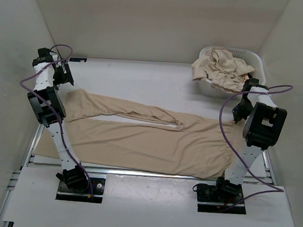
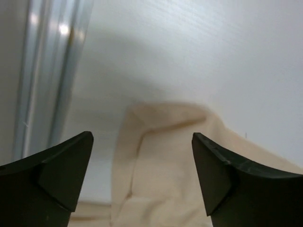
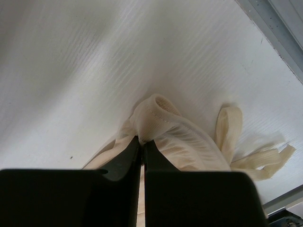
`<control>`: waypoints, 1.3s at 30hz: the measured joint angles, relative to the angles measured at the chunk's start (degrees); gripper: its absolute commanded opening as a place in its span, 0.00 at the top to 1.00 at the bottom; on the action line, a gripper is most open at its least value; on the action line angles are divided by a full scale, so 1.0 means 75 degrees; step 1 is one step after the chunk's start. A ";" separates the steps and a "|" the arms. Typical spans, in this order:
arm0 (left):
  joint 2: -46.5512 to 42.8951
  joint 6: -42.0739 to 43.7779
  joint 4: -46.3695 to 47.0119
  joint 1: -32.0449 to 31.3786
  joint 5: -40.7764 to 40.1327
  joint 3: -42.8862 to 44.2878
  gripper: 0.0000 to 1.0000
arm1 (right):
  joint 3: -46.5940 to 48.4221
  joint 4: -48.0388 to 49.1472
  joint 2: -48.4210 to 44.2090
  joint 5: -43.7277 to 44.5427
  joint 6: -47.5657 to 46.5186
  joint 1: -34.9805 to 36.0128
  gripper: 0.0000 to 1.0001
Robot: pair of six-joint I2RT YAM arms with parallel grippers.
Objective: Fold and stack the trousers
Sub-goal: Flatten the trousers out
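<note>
From above: the trousers [image 1: 149,139] lie flat across the table [image 1: 143,79], legs running out to nine o'clock, waist end at three o'clock. The left gripper [image 1: 64,76] sits just above the end of the far leg, at about ten o'clock on the table. The right gripper [image 1: 240,113] is down at the waist end, right at three o'clock. At the far corner, around one o'clock, a white laundry basket [image 1: 255,59] holds a crumpled heap of beige cloth [image 1: 222,69].

Over to the left wrist: the left gripper [image 2: 142,137] has its jaws spread wide, with nothing between them. The leg end of the trousers [image 2: 165,156] lies on the table [image 2: 213,56] below, showing in the gap between the two fingers [image 2: 61,175] and running off toward six o'clock. The fingers do not touch the cloth. An aluminium rail [image 2: 52,71] runs along the nine o'clock side.

Right wrist now: the right gripper [image 3: 142,141] is closed tight, jaws together, with a fold of the trousers [image 3: 165,127] pinched at the tips. The cloth bunches up at twelve o'clock from the fingertips and spills toward four o'clock. Two flat drawstring ends [image 3: 227,127] trail on the table [image 3: 94,56] at three o'clock of the bunch.
</note>
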 measured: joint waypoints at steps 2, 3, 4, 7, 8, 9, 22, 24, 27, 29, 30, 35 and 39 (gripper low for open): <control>0.0440 -0.0012 0.0111 -0.0017 -0.0111 0.0711 0.00 | 0.0000 0.0000 0.0000 -0.0026 -0.0006 0.0000 1.00; 0.0664 -0.0009 0.0219 -0.0032 -0.0160 0.0997 0.00 | 0.0000 0.0003 0.0000 -0.0047 -0.0006 0.0000 1.00; 0.0810 -0.0009 0.0329 -0.0050 -0.0195 0.1090 0.00 | 0.0000 0.0003 0.0000 -0.0061 -0.0003 0.0000 1.00; 0.1075 -0.0009 0.0495 -0.0213 -0.0262 0.0729 0.00 | 0.0009 0.0000 0.0006 -0.0154 -0.0017 0.0000 0.99; 0.1093 0.0067 0.0513 -0.0303 -0.0347 0.0396 0.00 | 0.0058 -0.0055 0.0032 -0.0198 -0.0032 0.0000 0.91; 0.1032 0.0061 0.0571 -0.0414 -0.0554 0.0259 0.00 | 0.0157 -0.0108 0.0087 -0.0221 -0.0026 0.0000 0.86; 0.0836 0.0009 0.0793 -0.0755 -0.0807 -0.0192 0.86 | 0.0679 -0.0478 0.0431 -0.0417 0.0417 0.0000 0.36; 0.0825 0.0006 0.0790 -0.0755 -0.0813 -0.0198 0.86 | 0.0959 -0.0583 0.0667 -0.0414 0.0618 0.0000 0.43; 0.0807 0.0000 0.0784 -0.0755 -0.0825 -0.0195 0.86 | 0.1093 -0.0522 0.1035 -0.0376 0.0851 0.0000 0.87; 0.0796 0.0000 0.0766 -0.0755 -0.0854 -0.0187 0.86 | 0.1026 -0.0542 0.1110 -0.0382 0.1049 -0.0003 1.00; 0.0793 0.0000 0.0752 -0.0755 -0.0877 -0.0181 0.86 | 0.1000 -0.0525 0.1087 -0.0382 0.1128 -0.0009 1.00; 0.0781 0.0000 0.0530 -0.0761 -0.1110 0.0163 0.86 | 0.0702 -0.0265 0.0863 -0.0396 0.1288 -0.0029 1.00; 0.0539 -0.0003 0.0772 -0.0758 -0.1475 0.0813 0.86 | 0.0420 -0.0017 0.0420 -0.0498 0.1282 -0.0029 1.00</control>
